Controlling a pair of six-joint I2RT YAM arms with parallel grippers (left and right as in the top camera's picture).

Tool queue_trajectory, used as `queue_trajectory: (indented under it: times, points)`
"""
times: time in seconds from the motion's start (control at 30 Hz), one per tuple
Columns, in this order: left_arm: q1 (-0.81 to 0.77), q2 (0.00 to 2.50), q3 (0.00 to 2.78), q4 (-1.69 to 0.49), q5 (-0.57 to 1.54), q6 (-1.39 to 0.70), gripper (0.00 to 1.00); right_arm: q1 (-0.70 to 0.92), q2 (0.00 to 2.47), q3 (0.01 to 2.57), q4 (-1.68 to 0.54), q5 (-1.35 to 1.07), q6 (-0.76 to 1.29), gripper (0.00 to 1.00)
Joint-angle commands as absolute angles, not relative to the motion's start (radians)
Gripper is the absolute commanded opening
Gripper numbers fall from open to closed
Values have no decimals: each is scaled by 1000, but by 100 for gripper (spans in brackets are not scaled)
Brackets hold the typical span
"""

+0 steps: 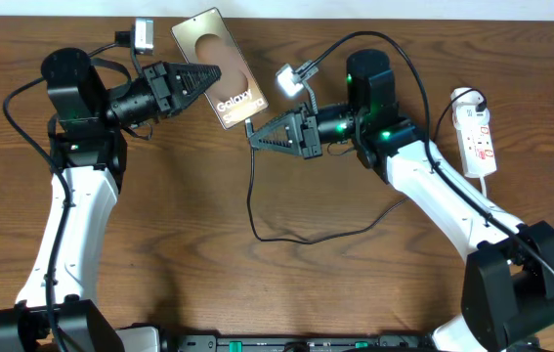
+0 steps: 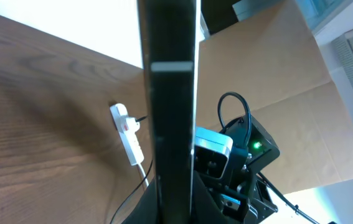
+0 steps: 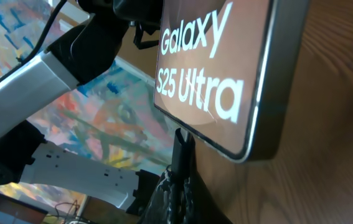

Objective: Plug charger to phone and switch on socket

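Left jaws clamp the phone (image 1: 230, 96); right jaws pinch the charger (image 3: 181, 148), phone's edge just ahead. I must align, then insert.

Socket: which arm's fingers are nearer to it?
Right. The right fingers hold the charger at the phone's lower end, on the side toward the socket. The left fingers grip the phone's opposite edge, farther off.
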State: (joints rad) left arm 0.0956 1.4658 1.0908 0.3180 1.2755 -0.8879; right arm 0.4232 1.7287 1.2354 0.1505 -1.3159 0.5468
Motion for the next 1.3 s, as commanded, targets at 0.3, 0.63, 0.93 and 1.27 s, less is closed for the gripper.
queue_trajectory:
  times: [0.3, 0.63, 0.93, 1.27]
  points:
    - [88, 1450, 1117, 319, 1373, -849, 7, 385, 1728, 1250, 168, -1323, 518, 1]
    - [88, 1450, 1117, 319, 1372, -849, 7, 373, 1728, 1250, 164, -1380, 488, 1]
    - [88, 1450, 1117, 319, 1373, -849, 7, 359, 1728, 1250, 132, -1381, 480, 1]
    - [88, 1450, 1117, 319, 1380, -849, 7, 334, 1728, 1250, 120, -1406, 467, 1]
